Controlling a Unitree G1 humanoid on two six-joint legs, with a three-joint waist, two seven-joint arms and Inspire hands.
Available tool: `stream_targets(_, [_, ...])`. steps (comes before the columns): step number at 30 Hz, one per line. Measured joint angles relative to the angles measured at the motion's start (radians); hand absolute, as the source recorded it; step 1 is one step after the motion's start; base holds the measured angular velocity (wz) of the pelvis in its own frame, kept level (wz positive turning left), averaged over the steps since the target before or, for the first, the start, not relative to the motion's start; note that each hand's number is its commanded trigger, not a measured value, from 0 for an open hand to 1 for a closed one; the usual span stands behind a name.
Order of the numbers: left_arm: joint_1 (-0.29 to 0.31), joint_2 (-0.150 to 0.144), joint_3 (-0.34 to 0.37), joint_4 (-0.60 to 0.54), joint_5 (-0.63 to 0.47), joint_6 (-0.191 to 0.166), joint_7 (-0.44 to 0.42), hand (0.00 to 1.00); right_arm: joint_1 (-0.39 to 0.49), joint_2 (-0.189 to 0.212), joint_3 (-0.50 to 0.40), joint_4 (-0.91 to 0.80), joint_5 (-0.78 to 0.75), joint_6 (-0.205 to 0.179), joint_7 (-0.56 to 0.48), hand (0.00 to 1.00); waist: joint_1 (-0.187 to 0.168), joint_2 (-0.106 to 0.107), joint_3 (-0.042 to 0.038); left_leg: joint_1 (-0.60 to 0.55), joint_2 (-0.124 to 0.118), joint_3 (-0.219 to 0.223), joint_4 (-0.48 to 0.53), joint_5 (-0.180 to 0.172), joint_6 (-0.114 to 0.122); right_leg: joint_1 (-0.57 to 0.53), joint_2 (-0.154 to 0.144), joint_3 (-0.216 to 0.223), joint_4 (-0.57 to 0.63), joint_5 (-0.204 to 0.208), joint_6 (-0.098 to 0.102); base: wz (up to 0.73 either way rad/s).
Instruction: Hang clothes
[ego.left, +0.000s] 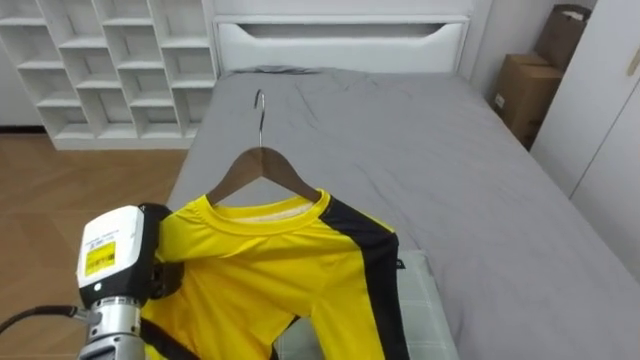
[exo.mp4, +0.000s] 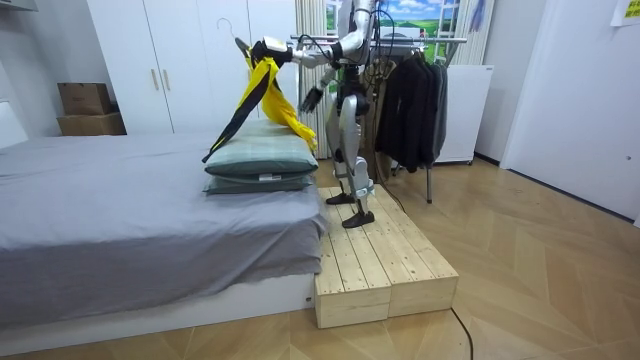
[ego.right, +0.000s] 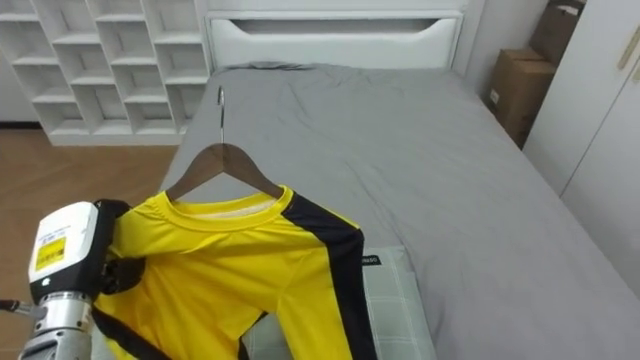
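Left eye view showed the left hand (ego.left: 165, 268) at the lower left, pressed against one shoulder of the yellow shirt (ego.left: 270, 270). Its fingers ran in under the cloth, so whether they were clamped on anything could not be told. Since the shirt hung in the air in the room view, that hand was judged to be carrying it, probably by the arm of the wooden hanger (ego.left: 262, 165) inside the shoulder. Holding it there left the metal hook free, pointing up and away from the robot, ready to go over a rail. The shirt was raised above the stacked pillows (exo.mp4: 262, 160) at the foot of the grey bed (ego.left: 450, 180), likely so that it draped without catching. It was bright yellow with black bands along shoulder and side, the collar sitting neatly round the hanger's neck and the body falling in soft folds. The right hand (exo.mp4: 312, 97) hung low by the hip. The robot stood on a wooden platform (exo.mp4: 385, 265), with the clothes rack (exo.mp4: 420, 40) behind it, so a turn seemed needed.
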Motion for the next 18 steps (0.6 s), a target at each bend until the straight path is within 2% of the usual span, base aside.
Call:
stream_targets(7, [0.025,0.002,0.018,-0.083,0.0,0.015,0.0,1.0,0.002,-0.003,-0.041,-0.304,-0.267,0.001,-0.115,0.0,-0.001,0.002,0.0003,-0.004,0.0,0.002,0.006,0.0,0.0,-0.005,0.0,0.004,0.004,0.0,0.0,-0.01])
stream_targets(11, [0.025,0.002,0.021,-0.094,0.0,0.022,0.0,1.0,0.003,-0.003,-0.035,-0.516,-0.408,0.001,-0.155,0.0,-0.003,0.011,0.0052,-0.001,0.0,0.008,0.001,0.0,0.0,-0.005,0.0,0.012,0.006,0.0,0.0,-0.05])
stream_targets(13, [0.026,0.002,0.021,-0.094,-0.001,0.022,0.0,1.0,0.003,-0.003,-0.028,-0.583,-0.418,-0.001,-0.174,0.0,-0.001,0.011,0.0053,0.003,0.001,0.011,-0.005,0.0,0.0,-0.002,0.0,0.014,0.006,0.0,0.0,-0.04])
stream_targets(18, [0.036,0.0,0.021,-0.112,-0.009,0.024,-0.005,1.0,0.003,-0.003,0.032,-0.727,-0.44,0.0,-0.21,0.0,0.027,0.022,0.014,0.019,0.001,0.043,-0.025,0.0,0.0,-0.01,0.002,0.045,0.006,0.001,0.001,-0.17])
